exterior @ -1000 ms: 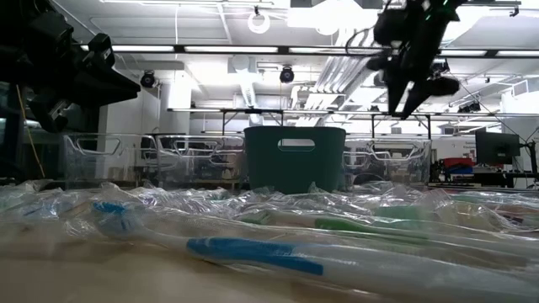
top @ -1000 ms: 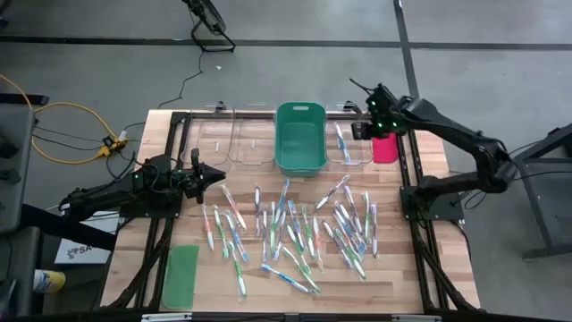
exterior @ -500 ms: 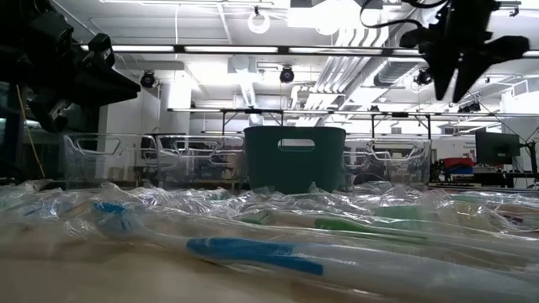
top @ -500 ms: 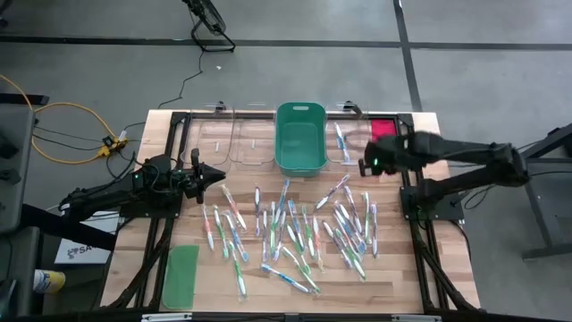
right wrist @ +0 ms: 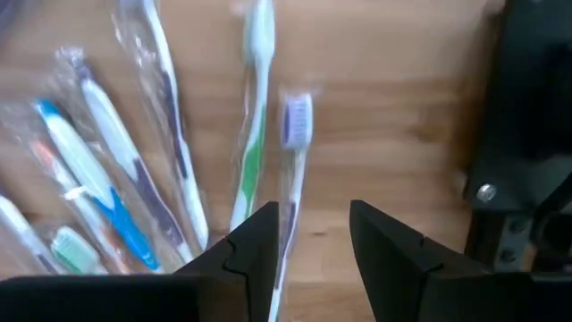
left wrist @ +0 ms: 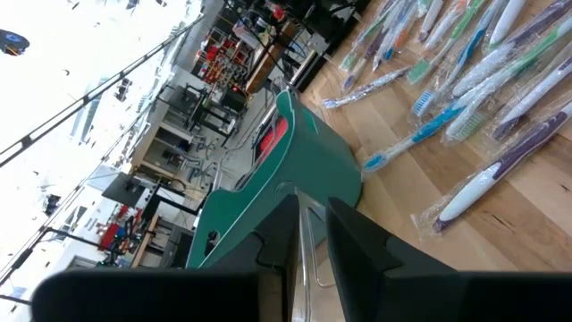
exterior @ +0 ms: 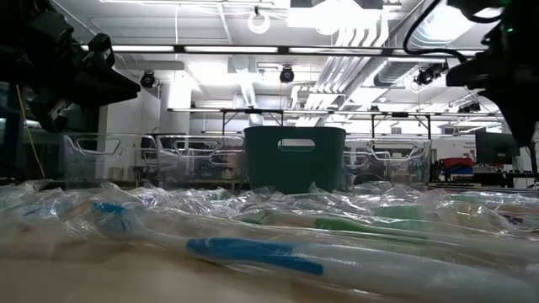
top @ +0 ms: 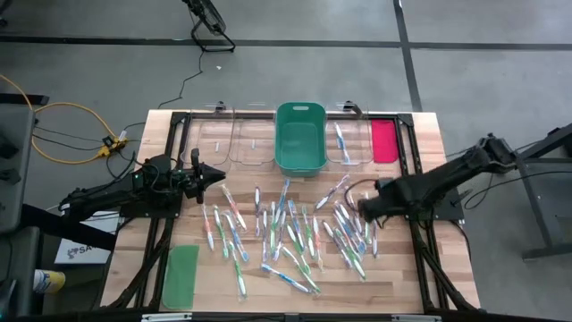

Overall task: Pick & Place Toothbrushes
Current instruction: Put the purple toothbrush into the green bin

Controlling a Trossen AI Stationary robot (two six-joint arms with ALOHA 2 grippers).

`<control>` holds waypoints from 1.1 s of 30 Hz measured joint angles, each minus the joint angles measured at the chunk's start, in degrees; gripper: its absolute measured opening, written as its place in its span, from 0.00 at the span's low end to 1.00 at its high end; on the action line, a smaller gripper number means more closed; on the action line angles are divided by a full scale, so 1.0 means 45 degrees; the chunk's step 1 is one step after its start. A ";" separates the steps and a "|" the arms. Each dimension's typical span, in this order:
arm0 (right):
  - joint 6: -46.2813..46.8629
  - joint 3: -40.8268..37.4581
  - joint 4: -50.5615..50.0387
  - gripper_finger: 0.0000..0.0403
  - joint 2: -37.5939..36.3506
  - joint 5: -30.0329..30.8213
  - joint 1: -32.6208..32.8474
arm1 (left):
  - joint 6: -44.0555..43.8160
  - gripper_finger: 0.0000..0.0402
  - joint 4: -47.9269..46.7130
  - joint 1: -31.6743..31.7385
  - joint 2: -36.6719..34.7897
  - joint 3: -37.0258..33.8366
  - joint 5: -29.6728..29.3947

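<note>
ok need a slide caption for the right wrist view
Right hand open above wrapped toothbrushes on the wooden table, a purple-headed brush lined up between its fingers.

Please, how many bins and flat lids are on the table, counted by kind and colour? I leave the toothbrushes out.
Clear bins: 3
Green bin: 1
Green lid: 1
Red-pink lid: 1
Total: 6
</note>
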 joint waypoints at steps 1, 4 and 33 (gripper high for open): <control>0.0325 -0.0010 0.0087 0.33 0.0160 0.0010 0.0243 | 0.0000 0.14 0.0000 0.0000 0.0000 0.0005 -0.0001; 0.1317 -0.0010 0.0121 0.33 0.0724 0.0056 0.0821 | 0.0000 0.14 0.0000 0.0000 0.0000 0.0000 0.0000; 0.2482 -0.0420 0.2393 0.33 0.3618 -0.0622 0.1607 | -0.0002 0.14 0.0000 0.0000 0.0002 0.0000 0.0000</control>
